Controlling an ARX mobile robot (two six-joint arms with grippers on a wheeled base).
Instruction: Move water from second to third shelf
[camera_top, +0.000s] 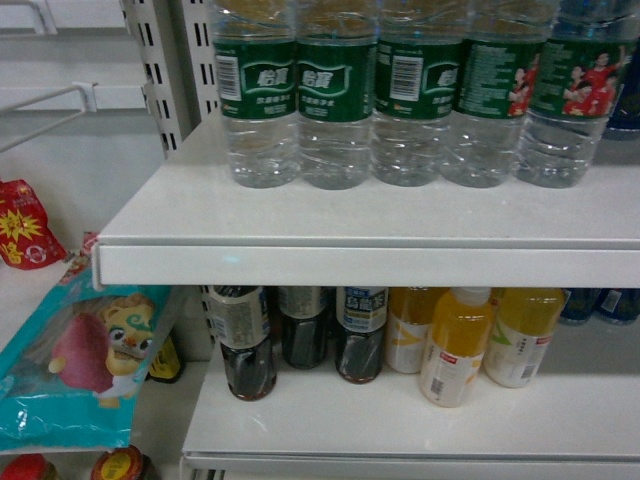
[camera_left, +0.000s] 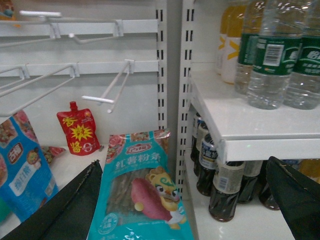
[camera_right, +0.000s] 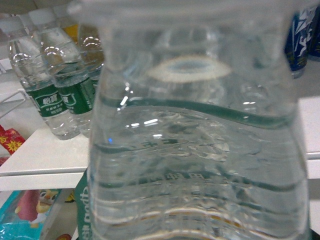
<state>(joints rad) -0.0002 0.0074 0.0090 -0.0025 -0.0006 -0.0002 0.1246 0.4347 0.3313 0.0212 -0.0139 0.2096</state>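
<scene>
A water bottle (camera_right: 200, 140) fills the right wrist view, in front of the white shelf (camera_right: 40, 155), apparently lifted off. Right claw unseen; grip cannot be confirmed. Left gripper (camera_left: 185, 200) stands wide, empty. Placement remains.

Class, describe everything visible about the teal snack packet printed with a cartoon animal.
The glossy teal plastic snack packet carries a pink-red top band, white characters and a cartoon animal beside a reddish sweet potato. It looks sealed and leans tilted against the white slotted shelf upright, left of the dark drink bottles. Its lower edge runs out of frame.
</scene>
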